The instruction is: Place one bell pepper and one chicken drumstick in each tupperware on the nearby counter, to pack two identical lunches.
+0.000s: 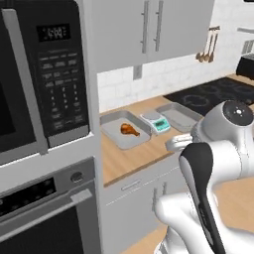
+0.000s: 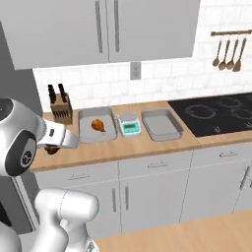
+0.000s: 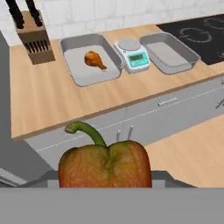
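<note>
**Pepper in the grip, short of the counter**

Pinched between the fingers of the gripper (image 3: pixel 105 186): a bell pepper (image 3: pixel 105 164), red with greenish patches, green stem curling up and to the left in the hand view. Fingertips themselves hidden behind the fruit, so grip judged from the pepper sitting tight at the bottom of that view. Seen from the right base view as a dark reddish lump (image 2: pixel 51 149) under the white hand, near the front edge of the counter (image 2: pixel 147 142) at its left end.

Further out, on the wooden worktop: a grey tupperware (image 3: pixel 71 43) holding one chicken drumstick (image 3: pixel 95 60), fat end toward the wall side, thin bone end toward the scale. Just beside it, a small white scale (image 3: pixel 132 55) with teal display. Next along, a second tupperware (image 3: pixel 189 57), with nothing lying in it. Both tubs flat, apart from each other, scale between.

At the far left against the tiled wall, a knife block (image 3: pixel 36 40) with dark handles. To the right, a black cooktop (image 3: pixel 201 33). Below the worktop, grey cabinet fronts (image 3: pixel 175 109).
</note>
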